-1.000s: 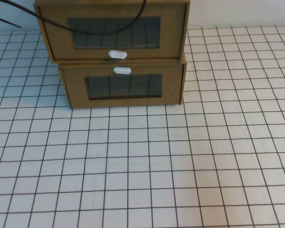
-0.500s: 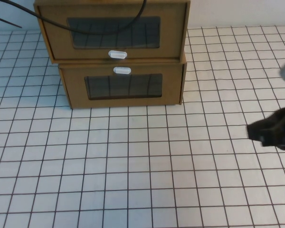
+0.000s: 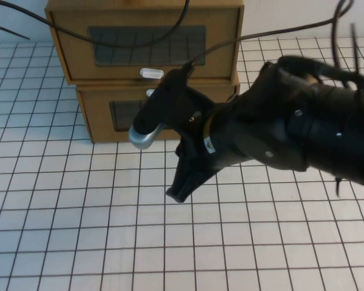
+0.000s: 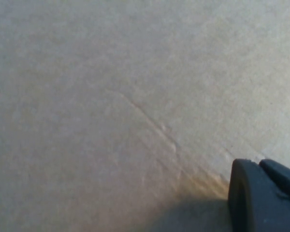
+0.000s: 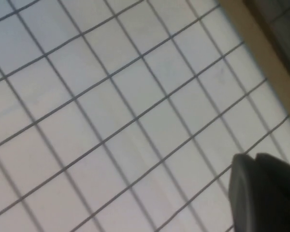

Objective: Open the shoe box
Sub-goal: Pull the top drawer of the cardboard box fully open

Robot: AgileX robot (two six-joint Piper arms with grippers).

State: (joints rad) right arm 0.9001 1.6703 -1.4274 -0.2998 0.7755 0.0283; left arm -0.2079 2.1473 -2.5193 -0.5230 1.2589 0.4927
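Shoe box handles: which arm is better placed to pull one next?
Right, probably: the right gripper, shut, hangs in front of the lower shoe box. The left gripper faces plain cardboard, no handle visible.

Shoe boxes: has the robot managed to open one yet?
Nothing is done yet: the upper shoe box and lower shoe box both look closed. In hand: the right gripper, shut and empty, hangs above the table in front of them, touching neither. The left gripper sits close to plain cardboard. Left to do: reach a white handle and pull that box open.

R gripper (image 3: 178,193) fingers closed, angled down; L gripper (image 4: 262,197) barely visible.
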